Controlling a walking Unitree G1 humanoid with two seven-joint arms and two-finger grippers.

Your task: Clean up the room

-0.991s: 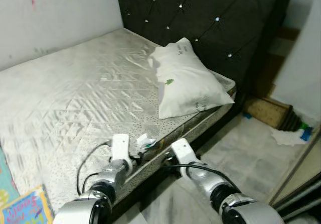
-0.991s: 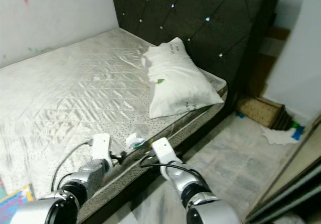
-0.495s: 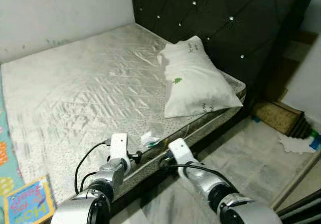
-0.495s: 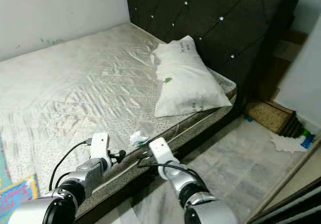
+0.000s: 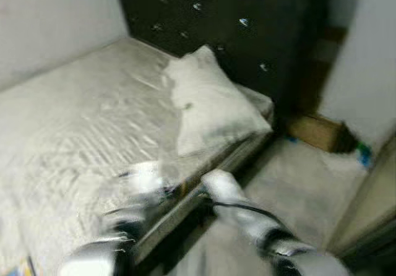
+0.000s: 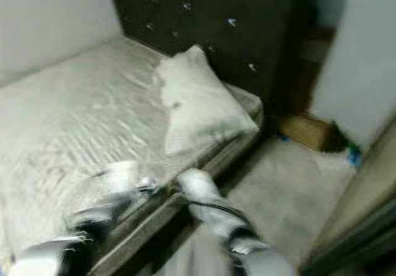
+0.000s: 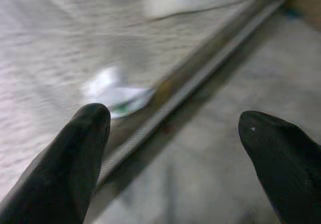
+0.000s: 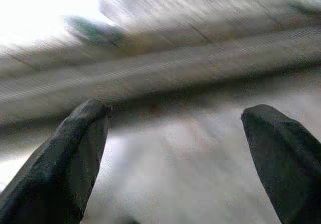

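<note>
Quilted mattress [image 5: 74, 127] bears soft rectangular pillow [image 5: 207, 106].

A white pillow [image 5: 207, 106] lies on a pale grey quilted mattress [image 5: 74, 133] against a black headboard [image 5: 247, 28] studded with shiny buttons, beside a white-and-green wrapper [image 7: 114, 91].

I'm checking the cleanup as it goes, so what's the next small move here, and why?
Probably ease the left gripper forward over the crumpled wrapper near the mattress edge. Its fingers are spread wide with nothing between them, and the wrapper lies just ahead. The head views are blurred, so steadying first seems wise. The right gripper is open too, by the bed frame.
</note>
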